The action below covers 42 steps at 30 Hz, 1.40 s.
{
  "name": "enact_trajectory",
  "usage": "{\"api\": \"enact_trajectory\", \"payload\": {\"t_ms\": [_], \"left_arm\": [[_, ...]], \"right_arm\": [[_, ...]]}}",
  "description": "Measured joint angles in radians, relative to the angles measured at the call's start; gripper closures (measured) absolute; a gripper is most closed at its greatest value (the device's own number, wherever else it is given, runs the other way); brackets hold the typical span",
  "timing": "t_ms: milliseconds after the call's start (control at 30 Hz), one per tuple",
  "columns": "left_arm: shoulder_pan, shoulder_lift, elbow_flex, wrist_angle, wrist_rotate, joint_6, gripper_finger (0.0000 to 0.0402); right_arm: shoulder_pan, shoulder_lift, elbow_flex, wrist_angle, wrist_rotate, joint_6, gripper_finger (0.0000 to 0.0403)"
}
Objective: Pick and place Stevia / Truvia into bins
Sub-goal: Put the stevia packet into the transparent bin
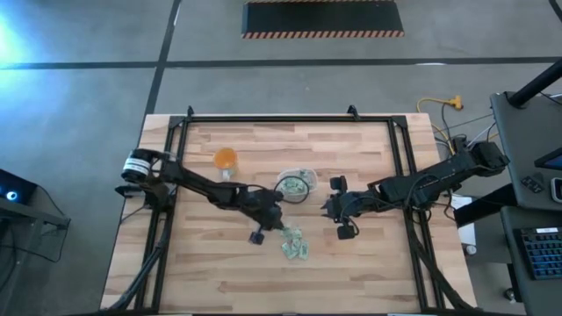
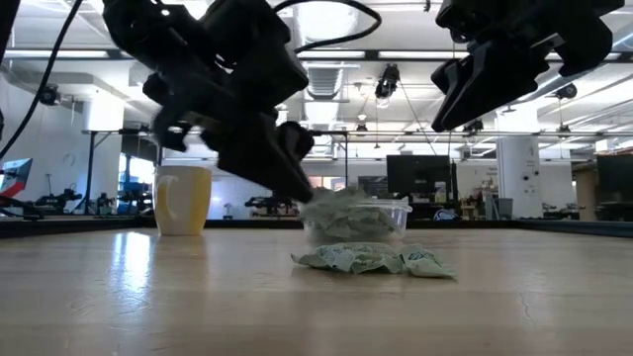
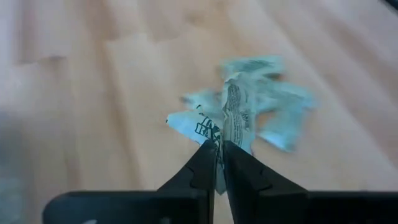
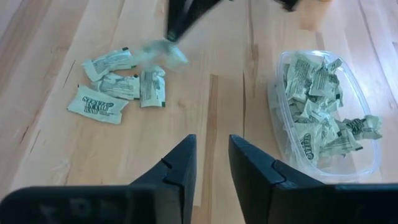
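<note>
Above a wooden bench [image 1: 211,263], the left gripper [image 3: 219,149] hung with its jaws clamped on a single green-and-white Stevia packet [image 3: 235,115], lifted just over a loose cluster of packets [image 1: 295,246] lying on the boards. The left arm reached in from the bench's left edge toward the centre. Just beyond the cluster stood the clear plastic tub [image 4: 364,112], already heaped with crumpled packets [image 4: 317,109]; in the overhead view it sat near the middle of the bench. The right gripper [image 4: 211,163] hovered beside the tub on the right, well above the surface, its jaws a little apart and holding nothing. An orange-topped cup [image 1: 226,160], which in the low view looked yellowish, possibly a mug, stood apart toward the bench's left rear.
</note>
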Motion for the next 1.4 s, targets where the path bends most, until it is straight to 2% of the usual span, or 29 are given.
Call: {"api": "enact_trajectory", "payload": {"t_ms": [133,533,633,700,800,1100,1200,1333,1400], "left_arm": [[-0.004,0.025,-0.005,-0.024,0.061,0.003,0.039],[-0.002,0.03,-0.006,-0.031,0.008,0.023,0.0355],[-0.003,0.028,-0.003,-0.028,-0.097,0.025,0.036],[-0.002,0.026,0.003,-0.028,-0.131,0.036,0.0371],[-0.002,0.024,0.01,-0.029,-0.135,0.058,0.0395],[-0.002,-0.003,0.029,-0.027,-0.141,0.083,0.04],[-0.002,-0.043,0.028,-0.019,-0.195,0.112,0.04],[0.003,-0.096,0.025,-0.011,-0.356,0.183,0.04],[0.022,-0.103,0.024,0.015,-0.393,0.223,0.04]], "right_arm": [[0.0,0.0,-0.002,0.001,0.0,0.0,0.0323],[0.0,0.0,-0.009,0.004,0.0,0.007,0.0326],[0.0,0.0,-0.011,0.004,0.0,0.008,0.033],[0.0,0.0,-0.011,0.004,0.0,0.008,0.0331],[0.0,0.0,-0.011,0.004,0.0,0.008,0.0333],[0.0,0.0,-0.011,0.004,0.0,0.005,0.0328],[0.0,0.0,-0.011,0.004,0.001,0.004,0.0333],[0.0,0.0,-0.011,0.007,0.001,0.002,0.0335],[0.0,0.0,-0.012,0.01,0.001,0.001,0.0334]]}}
